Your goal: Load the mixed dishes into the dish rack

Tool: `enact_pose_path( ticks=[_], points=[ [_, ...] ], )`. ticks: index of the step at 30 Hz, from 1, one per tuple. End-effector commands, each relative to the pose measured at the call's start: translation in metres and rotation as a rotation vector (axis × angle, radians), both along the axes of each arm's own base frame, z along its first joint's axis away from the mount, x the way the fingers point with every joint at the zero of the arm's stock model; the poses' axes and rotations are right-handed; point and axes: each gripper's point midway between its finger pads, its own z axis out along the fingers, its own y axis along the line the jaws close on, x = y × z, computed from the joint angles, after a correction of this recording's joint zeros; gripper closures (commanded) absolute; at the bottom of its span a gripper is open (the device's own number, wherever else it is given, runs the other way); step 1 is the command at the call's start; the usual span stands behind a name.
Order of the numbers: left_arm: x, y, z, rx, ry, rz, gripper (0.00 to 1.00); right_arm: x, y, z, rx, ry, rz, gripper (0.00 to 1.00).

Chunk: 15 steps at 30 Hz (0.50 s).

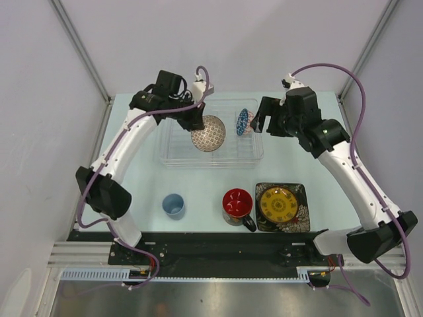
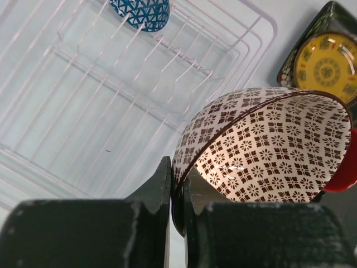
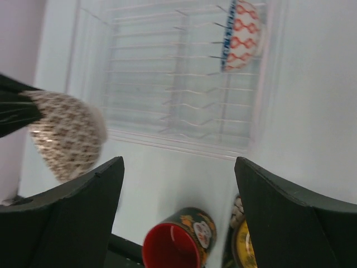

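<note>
My left gripper is shut on the rim of the beige patterned bowl, which hangs tilted over the clear dish rack. A blue patterned bowl stands on edge in the rack's far right slots. My right gripper hovers open and empty by the rack's right end. On the table in front sit the light-blue cup, the red-inside dark mug, and the yellow plate lying on the black square plate.
Grey walls with metal posts close in the table on the left, back and right. A black rail with both arm bases runs along the near edge.
</note>
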Motion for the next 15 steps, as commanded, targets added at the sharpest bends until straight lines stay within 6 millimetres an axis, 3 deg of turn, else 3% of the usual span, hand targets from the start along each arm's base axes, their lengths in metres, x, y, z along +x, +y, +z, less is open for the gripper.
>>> enact_pose_path(
  ticks=[1,6,11,15],
  points=[
    [0.015,-0.026,0.011,-0.146,0.104,0.097,1.0,-0.004,0.041,0.064,0.223,-0.155,0.13,0.14],
    [0.042,-0.032,0.0,-0.175,0.125,0.216,1.0,-0.002,0.073,0.072,0.246,-0.184,0.197,0.15],
    [0.057,-0.036,-0.005,-0.171,0.129,0.297,1.0,0.008,0.097,0.046,0.178,-0.152,0.219,0.16],
    [0.062,-0.036,-0.005,-0.168,0.121,0.311,1.0,0.015,0.101,0.016,0.041,-0.122,0.197,0.16]
  ],
)
